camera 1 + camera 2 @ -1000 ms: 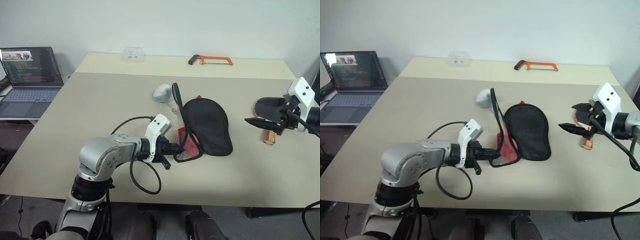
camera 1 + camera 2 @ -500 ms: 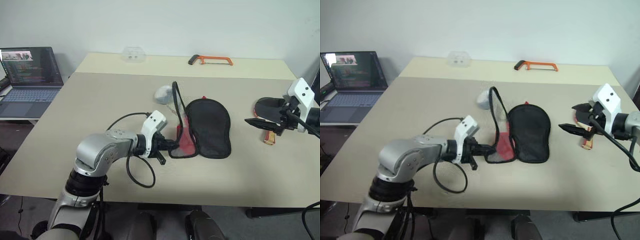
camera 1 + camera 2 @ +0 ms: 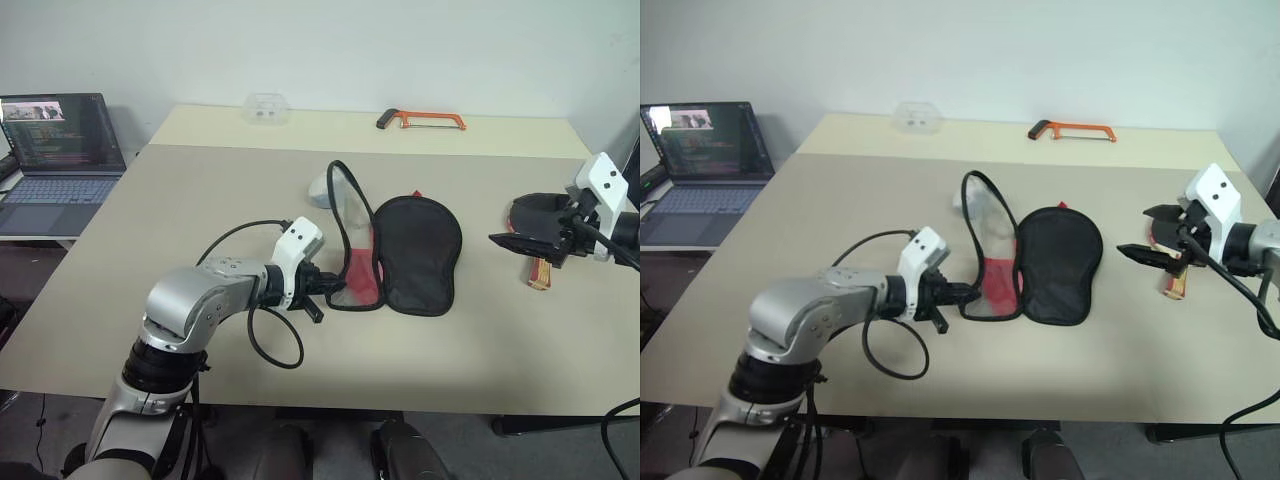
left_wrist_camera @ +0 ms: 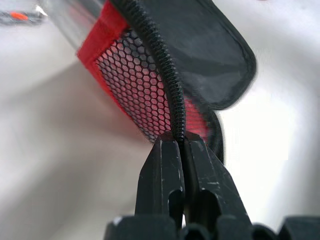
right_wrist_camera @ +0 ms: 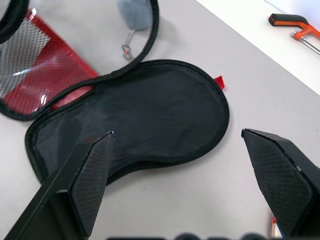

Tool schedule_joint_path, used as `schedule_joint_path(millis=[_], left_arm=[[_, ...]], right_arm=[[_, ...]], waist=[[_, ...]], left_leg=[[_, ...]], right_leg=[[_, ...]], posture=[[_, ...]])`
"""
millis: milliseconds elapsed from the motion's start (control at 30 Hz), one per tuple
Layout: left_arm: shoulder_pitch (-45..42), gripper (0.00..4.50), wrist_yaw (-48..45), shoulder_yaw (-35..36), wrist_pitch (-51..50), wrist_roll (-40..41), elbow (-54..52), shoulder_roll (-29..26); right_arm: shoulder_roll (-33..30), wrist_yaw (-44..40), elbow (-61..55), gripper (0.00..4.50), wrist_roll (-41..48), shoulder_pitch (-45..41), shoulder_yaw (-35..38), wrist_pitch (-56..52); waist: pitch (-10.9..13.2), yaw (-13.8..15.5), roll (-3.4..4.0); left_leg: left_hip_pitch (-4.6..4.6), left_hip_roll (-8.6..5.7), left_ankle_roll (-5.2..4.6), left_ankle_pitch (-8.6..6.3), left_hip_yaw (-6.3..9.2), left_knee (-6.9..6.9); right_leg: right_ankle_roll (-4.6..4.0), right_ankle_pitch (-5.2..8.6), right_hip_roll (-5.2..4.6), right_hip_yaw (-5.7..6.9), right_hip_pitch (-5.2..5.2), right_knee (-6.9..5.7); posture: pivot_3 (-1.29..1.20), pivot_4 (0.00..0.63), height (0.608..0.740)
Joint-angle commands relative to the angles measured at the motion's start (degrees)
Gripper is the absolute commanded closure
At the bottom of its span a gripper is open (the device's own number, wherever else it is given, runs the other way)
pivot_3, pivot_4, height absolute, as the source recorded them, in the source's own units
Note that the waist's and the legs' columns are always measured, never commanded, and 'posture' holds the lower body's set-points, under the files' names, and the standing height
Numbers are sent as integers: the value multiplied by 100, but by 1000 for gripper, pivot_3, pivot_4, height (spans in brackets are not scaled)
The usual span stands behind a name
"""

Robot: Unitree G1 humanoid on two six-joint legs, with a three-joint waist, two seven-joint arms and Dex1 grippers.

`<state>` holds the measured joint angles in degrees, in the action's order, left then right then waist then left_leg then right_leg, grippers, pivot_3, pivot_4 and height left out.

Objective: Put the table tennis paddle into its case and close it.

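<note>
The case, a black paddle-shaped pouch, lies open in the middle of the table. Its red and mesh flap stands raised on its left side. My left gripper is shut on the flap's zipper edge. The grey fluffy ball charm rests just behind the flap. The table tennis paddle lies at the right, its wooden handle pointing toward me. My right gripper hangs open just above the paddle, facing the case, with nothing between its fingers.
An orange hacksaw and a clear plastic box lie at the far edge. A laptop sits on a lower surface off the table's left side.
My left gripper has drawn the flap's edge to the left and the flap now stands wider open. The case has shifted a little with it. The right gripper has stayed still.
</note>
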<state>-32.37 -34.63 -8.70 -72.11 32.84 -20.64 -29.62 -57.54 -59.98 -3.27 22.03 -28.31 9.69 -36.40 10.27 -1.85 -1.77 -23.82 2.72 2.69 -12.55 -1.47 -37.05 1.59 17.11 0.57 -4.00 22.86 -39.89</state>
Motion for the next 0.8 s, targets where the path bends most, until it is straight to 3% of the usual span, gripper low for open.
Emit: schedule_joint_path(millis=[33, 267, 400, 500, 633, 800], left_arm=[[22, 3373, 101, 75, -127, 134, -321, 81], [35, 839, 120, 213, -225, 189, -356, -98], [-115, 839, 52, 324, -33, 114, -182, -322], [-257, 839, -182, 397, 200, 114, -75, -608], [-289, 839, -860, 507, 738, 187, -72, -1216], [-127, 839, -1772, 857, 1420, 246, 28, -2048]], right_arm=[[-28, -71, -10, 0, 47, -139, 19, 140], [14, 19, 122, 0, 24, -236, -87, 54], [123, 491, 435, 0, -216, -461, -148, -115], [336, 1388, 1288, 0, -637, -975, -184, -529], [881, 2966, 2780, 0, -860, -2019, 255, -1667], [1124, 4288, 3688, 0, -905, -2451, 992, -1789]], waist=[[0, 0, 0], [0, -4, 0], [0, -9, 0], [0, -6, -1], [0, -27, 0], [1, -7, 1]], left_leg=[[0, 0, 0, 0, 0, 0], [1, 0, 0, 0, -1, 0], [1, 0, 0, 0, -1, 0], [2, -2, 0, 0, -3, -1], [0, 0, 1, 1, -15, 3], [-24, 2, 2, 0, -24, 15]], right_leg=[[0, 0, 0, -1, 0, -1], [0, 0, 0, 0, 0, -1], [0, 0, 0, 0, 1, -1], [0, 0, -1, 0, 1, -2], [-2, -1, -1, -4, 15, -7], [-14, 8, -1, -8, 38, 3]], posture=[[0, 150, 740], [0, 150, 740], [0, 150, 740], [0, 150, 740], [0, 150, 740], [0, 150, 740]])
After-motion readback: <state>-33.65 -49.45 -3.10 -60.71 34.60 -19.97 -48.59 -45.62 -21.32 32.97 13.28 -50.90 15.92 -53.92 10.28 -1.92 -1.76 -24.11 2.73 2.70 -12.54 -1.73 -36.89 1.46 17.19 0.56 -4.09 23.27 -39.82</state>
